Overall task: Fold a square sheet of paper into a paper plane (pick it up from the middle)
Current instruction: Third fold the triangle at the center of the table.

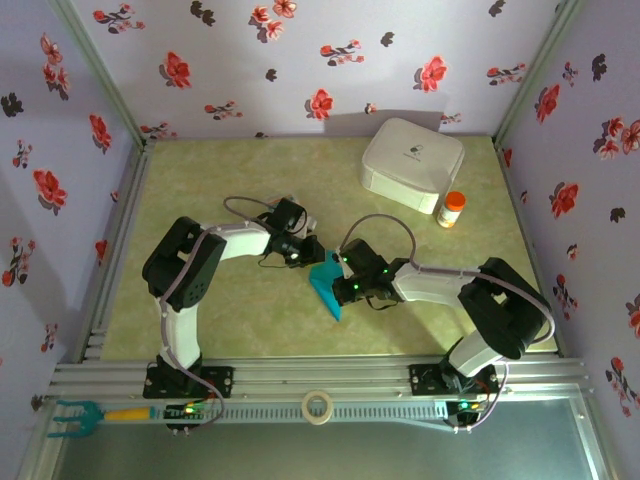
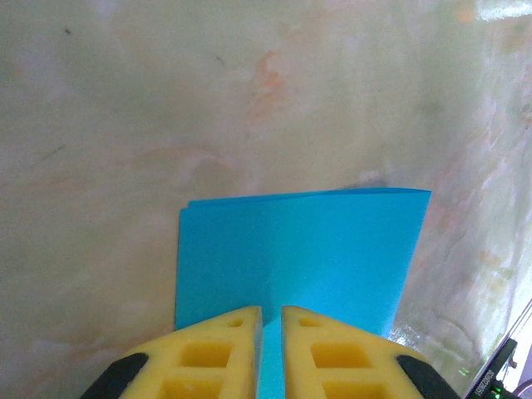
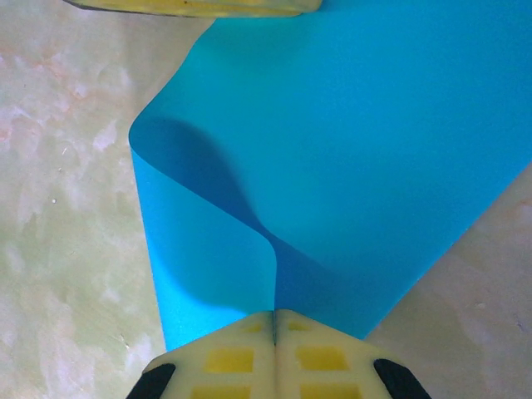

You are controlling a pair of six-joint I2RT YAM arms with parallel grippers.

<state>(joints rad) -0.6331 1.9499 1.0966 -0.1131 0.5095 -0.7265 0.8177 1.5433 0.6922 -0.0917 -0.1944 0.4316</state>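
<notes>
Seen from above, the marbled green surface (image 1: 250, 320) has the square sheet of paper (image 1: 328, 287) as a small wedge near its middle, whereas the wrist views show its curled fold clamped in the closed right pincer (image 3: 274, 316) and its flat doubled part under the left pincer's slightly parted tips.

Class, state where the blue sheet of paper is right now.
Top view: the square sheet of paper is mid-table, between the left gripper and right gripper.

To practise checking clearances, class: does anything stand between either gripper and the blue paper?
Nothing visible does. The right gripper is closed on the paper and the left gripper is slightly open over it; the white box and the bottle stand apart, farther back on the table.
</notes>
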